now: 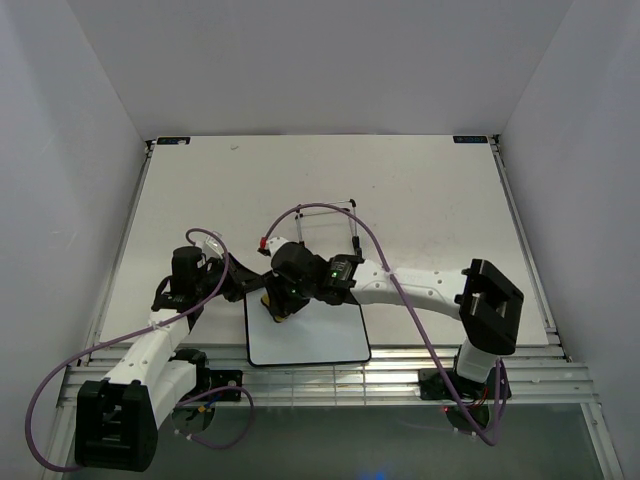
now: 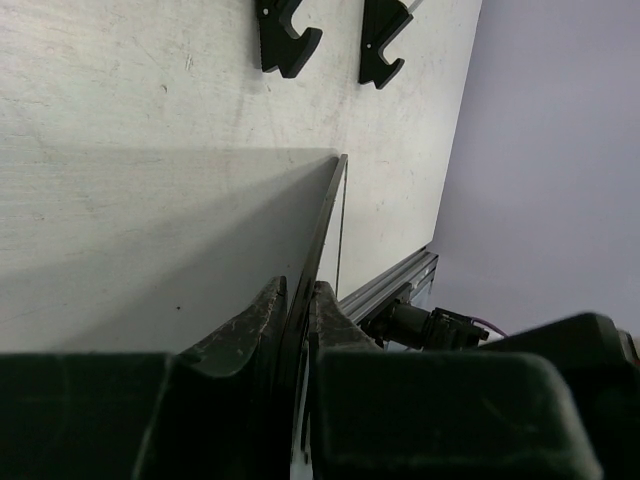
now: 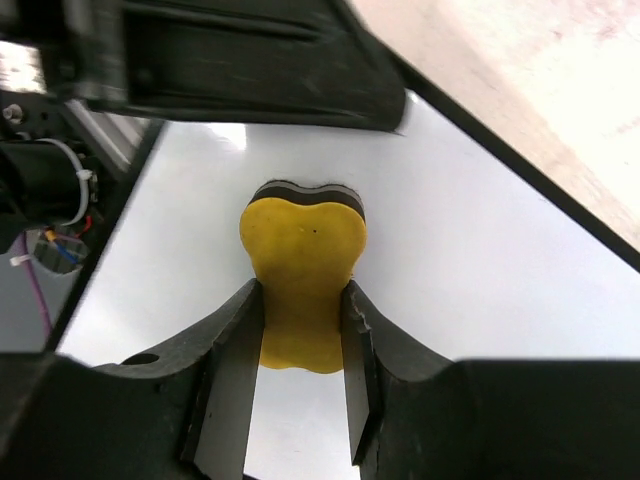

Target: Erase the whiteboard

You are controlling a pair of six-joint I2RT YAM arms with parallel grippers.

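Note:
The whiteboard (image 1: 312, 338) is held in the air near the table's front edge, white with a thin black frame, and no writing shows on it. My left gripper (image 1: 243, 288) is shut on the board's left edge; in the left wrist view (image 2: 298, 295) its fingers clamp the thin black edge (image 2: 325, 215). My right gripper (image 1: 277, 303) is shut on a yellow eraser (image 1: 268, 304) and presses it on the board's far left corner. In the right wrist view the eraser (image 3: 303, 250) sits between my right gripper's jaws (image 3: 303, 300), its dark pad against the white surface (image 3: 480, 270).
A thin wire stand (image 1: 326, 222) with black feet (image 2: 287, 40) stands just behind the board. The aluminium rail (image 1: 400, 375) runs along the table's front edge. Grey walls enclose the left, right and back.

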